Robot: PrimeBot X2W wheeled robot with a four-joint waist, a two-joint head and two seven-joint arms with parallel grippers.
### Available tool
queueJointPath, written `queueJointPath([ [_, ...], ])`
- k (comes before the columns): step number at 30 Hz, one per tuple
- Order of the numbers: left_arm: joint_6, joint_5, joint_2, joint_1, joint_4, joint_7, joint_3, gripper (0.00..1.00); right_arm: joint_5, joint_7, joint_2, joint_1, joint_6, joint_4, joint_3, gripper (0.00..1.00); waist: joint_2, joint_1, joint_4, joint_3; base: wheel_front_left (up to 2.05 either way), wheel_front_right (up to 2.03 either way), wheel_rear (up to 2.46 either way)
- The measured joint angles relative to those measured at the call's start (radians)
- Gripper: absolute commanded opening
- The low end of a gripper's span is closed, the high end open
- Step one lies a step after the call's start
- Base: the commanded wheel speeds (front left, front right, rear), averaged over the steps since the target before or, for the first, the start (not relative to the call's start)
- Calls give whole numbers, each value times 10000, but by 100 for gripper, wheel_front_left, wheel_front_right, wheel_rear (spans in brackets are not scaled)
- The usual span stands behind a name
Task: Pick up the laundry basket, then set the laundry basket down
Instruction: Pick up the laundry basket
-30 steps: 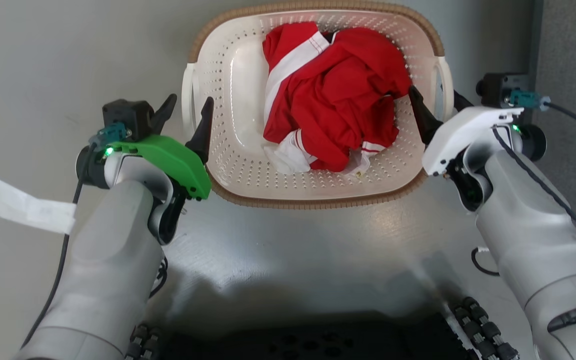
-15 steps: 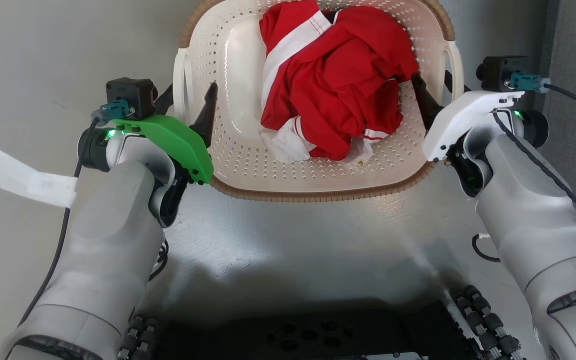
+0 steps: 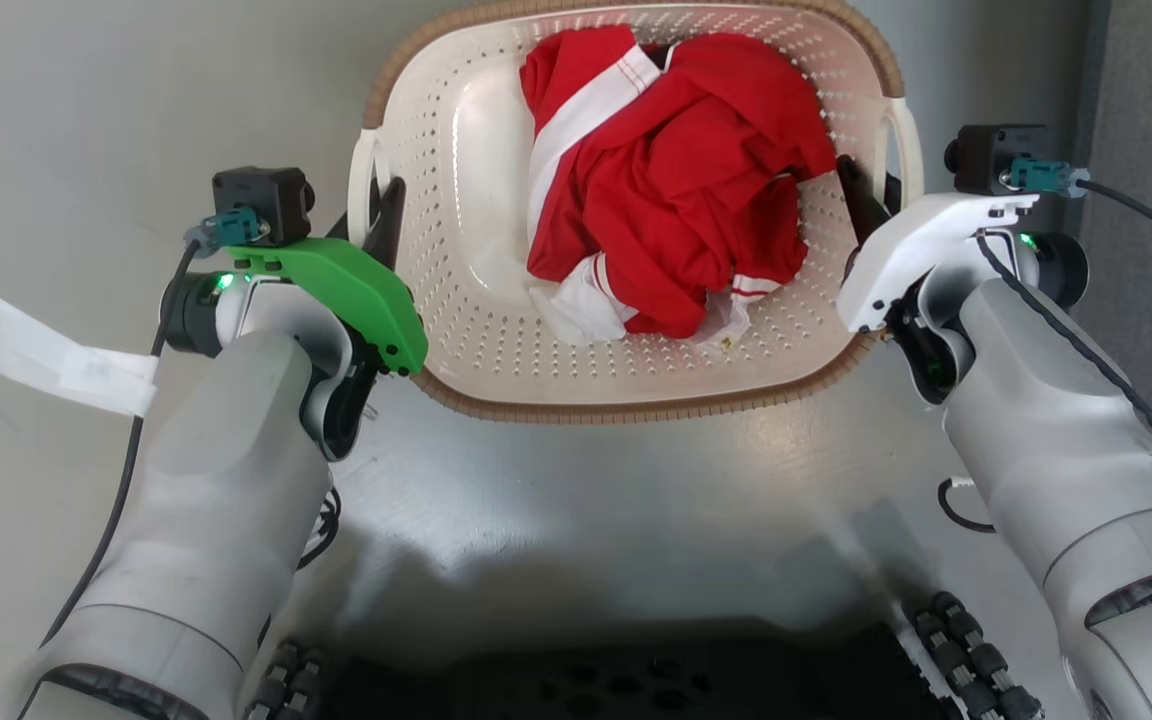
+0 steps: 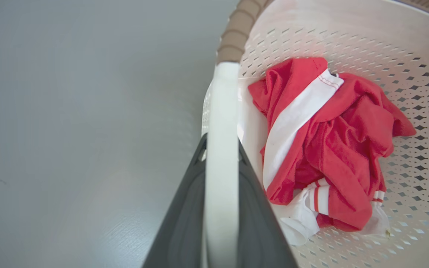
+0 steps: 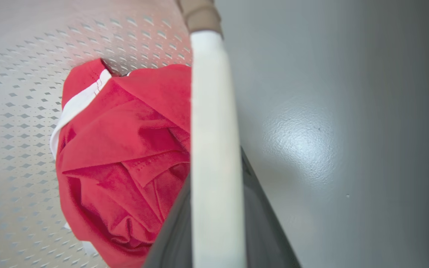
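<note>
So, left pincer (image 3: pixel 373 205) grips the left handle (image 3: pixel 361 170) of the laundry basket (image 3: pixel 476 300), right pincer (image 3: pixel 871 185) the right handle (image 3: pixel 908 140); I judge its long axis spans between them: lift evenly.

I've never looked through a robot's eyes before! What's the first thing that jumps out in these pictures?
The bright red and white clothes catch the eye first, crumpled inside the cream laundry basket at the top middle of the head view. Next, the left gripper and right gripper each pinch a white side handle, one on either side of the basket.
</note>
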Motion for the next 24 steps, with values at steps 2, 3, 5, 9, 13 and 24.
queueJointPath([
  [2, 0, -94, 0, 1, 104, -2, -84, 0, 35, -6, 2, 11, 0, 67, 58, 0, 0, 0, 20, -155, 0, 0, 0],
  [3, 0, -188, -2, 3, 159, -4, -127, 0, 90, -25, 8, 19, 0, 88, 130, 0, 0, 0, 30, -238, 0, 0, 0],
  [5, 0, -343, 2, 22, 247, -4, -232, 0, 125, -31, 12, 30, -2, 130, 351, 0, 0, 0, 48, -421, 0, 0, 0],
  [9, 0, -639, 2, 118, 337, 2, -462, 0, 263, -15, 12, 97, 0, 288, 552, 0, 0, 0, 71, -841, 0, 0, 0],
  [13, 0, -1030, -2, 385, 466, 31, -606, 0, 416, 119, 31, 306, 0, 380, 748, 0, 0, 0, 79, -1324, 0, 0, 0],
  [24, -12, -1530, -25, 864, 920, 445, -1026, 0, 1304, 690, 77, 893, -2, 437, 1246, 0, 0, 0, 23, -2813, 0, 0, 0],
])
